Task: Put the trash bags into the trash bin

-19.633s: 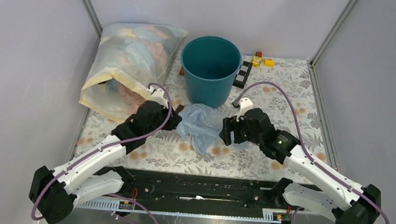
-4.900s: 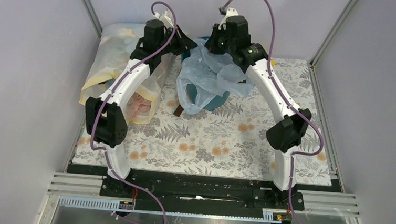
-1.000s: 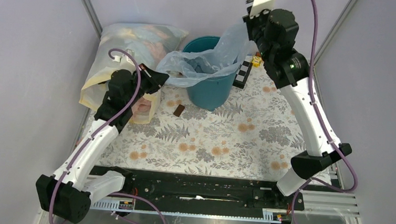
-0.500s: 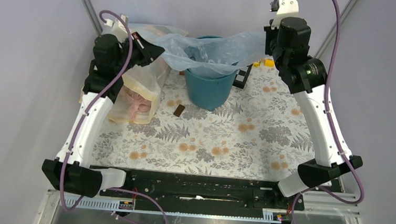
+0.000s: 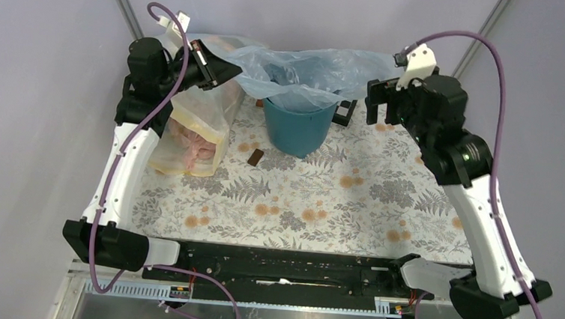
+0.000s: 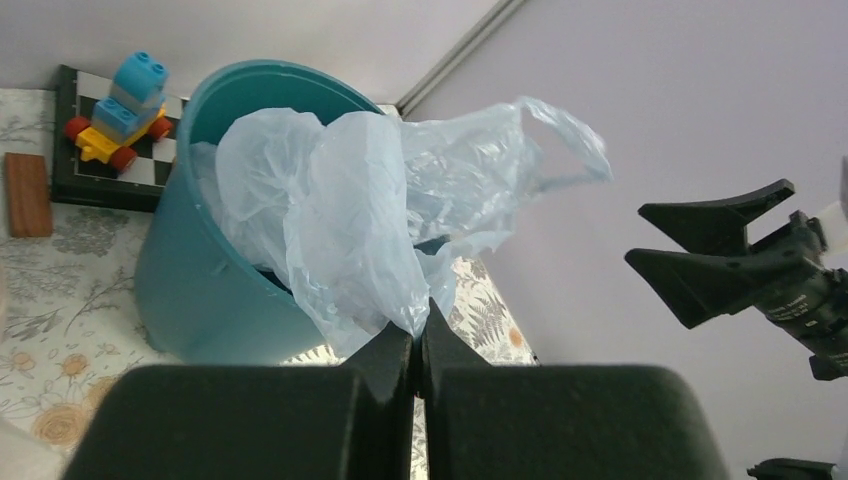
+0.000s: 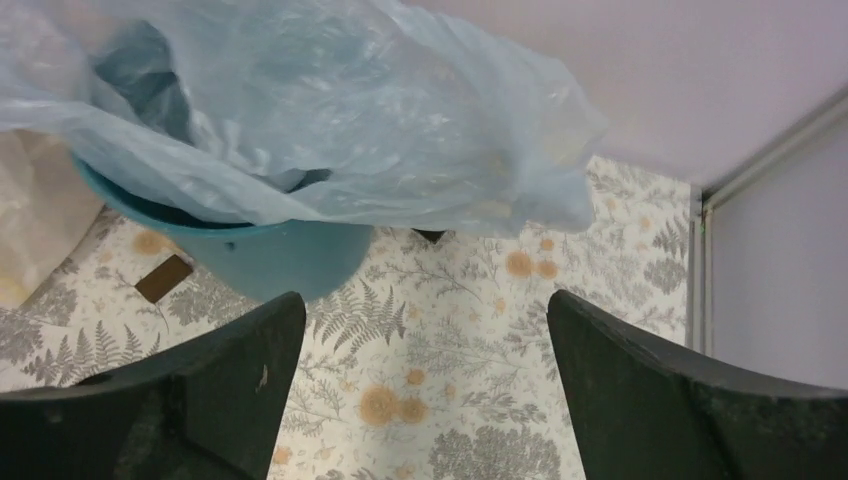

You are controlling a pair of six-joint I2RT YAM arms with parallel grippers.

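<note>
1. Thin, translucent pale blue plastic film bag point(image 5: 312, 65): it lies spread as a crinkled sheet across the mouth of the bin. Its middle sags inside the rim. Its left end is drawn out past the rim to the left gripper, and its right end hangs free beyond the rim's right side. It is partly in, not yet wholly inside.
2. Round dark teal plastic bin point(image 5: 297, 127): it stands upright at the rear centre of the floral-printed worktop point(image 5: 299, 198), directly beneath the film. The sheet is probably held over the opening so that it can drop or be pushed down into the bin.
3. Left gripper point(image 6: 418, 335): it is raised to the left of the bin. Its fingers point(image 6: 385, 362) are pressed together, pinching a gathered corner of the film. This appears to be the bag's only support apart from the rim.
4. Right gripper point(image 7: 425, 305): it is raised to the right of the bin, near the bag's free end but apart from it. Its fingers point(image 7: 215, 390) are spread wide, holding and touching nothing.
5. Surroundings: a large cloudy, yellow-edged plastic bag point(image 5: 191, 127) stuffed with items leans left of the bin, below the left gripper. A small brown block point(image 5: 256, 156) lies on the worktop near the bin's foot. A checkered board point(image 6: 165, 172) carrying a blue-and-yellow toy-brick car point(image 6: 120, 105) sits beside the bin.
</note>
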